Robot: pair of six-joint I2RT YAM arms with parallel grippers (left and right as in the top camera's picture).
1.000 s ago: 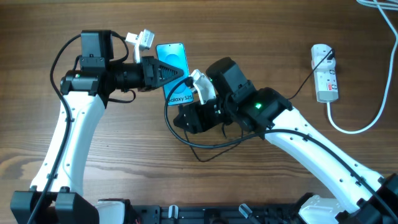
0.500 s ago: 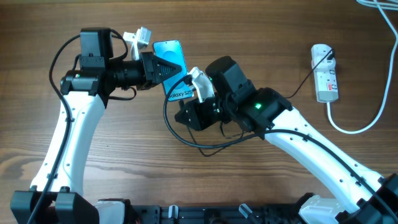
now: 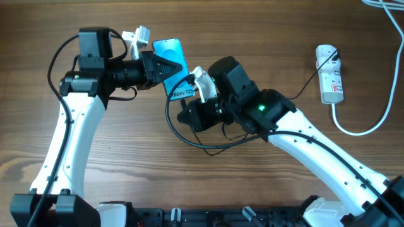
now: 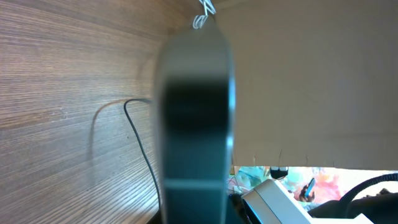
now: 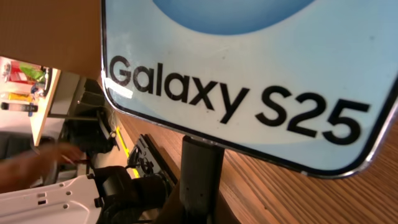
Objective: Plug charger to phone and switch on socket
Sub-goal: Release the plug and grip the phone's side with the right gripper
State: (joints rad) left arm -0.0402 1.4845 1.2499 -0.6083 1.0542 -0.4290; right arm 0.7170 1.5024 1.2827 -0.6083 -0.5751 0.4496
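The phone (image 3: 169,55), with a cyan screen, is held tilted above the table in my left gripper (image 3: 161,67), which is shut on it. It fills the right wrist view (image 5: 249,74), reading "Galaxy S25", and shows edge-on and blurred in the left wrist view (image 4: 196,118). My right gripper (image 3: 188,108) is shut on the charger's connector end (image 5: 201,177), which stands up against the phone's bottom edge. The black charger cable (image 3: 208,146) loops on the table and runs to the white socket (image 3: 331,79) at the right, where its black plug (image 3: 335,58) sits.
The socket's thick white cord (image 3: 363,129) curves off at the far right edge. Another white cable (image 3: 386,11) lies in the top right corner. The charger cable also lies on the wood in the left wrist view (image 4: 140,149).
My left gripper has carried the phone a little up and to the left. My right gripper has followed it slightly, keeping the connector at the phone's bottom edge.
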